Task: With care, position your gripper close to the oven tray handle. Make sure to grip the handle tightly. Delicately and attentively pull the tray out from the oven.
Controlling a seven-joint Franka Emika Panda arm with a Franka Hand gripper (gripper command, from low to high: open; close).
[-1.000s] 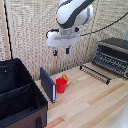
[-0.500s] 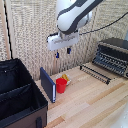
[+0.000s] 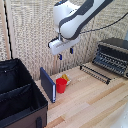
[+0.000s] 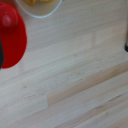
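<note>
My gripper hangs in the air on the white arm, with its two blue-tipped fingers apart and nothing between them. It is well above the wooden table, to the exterior view's left of the oven. The oven is a dark box with a silvery grilled front at the exterior view's right. The tray is a low dark rack lying on the table in front of the oven. Its handle is the thin dark bar along the outer edge, below and to the right of my gripper. A dark sliver at the wrist view's edge may be the tray.
A red cup stands beside an upright blue panel, with something yellow behind it. A pale bowl of yellow pieces shows in the wrist view. A large black fabric case fills the exterior view's left.
My gripper has moved down and slightly toward the exterior view's right, closer to the table. The cup, panel, tray and oven have not moved.
</note>
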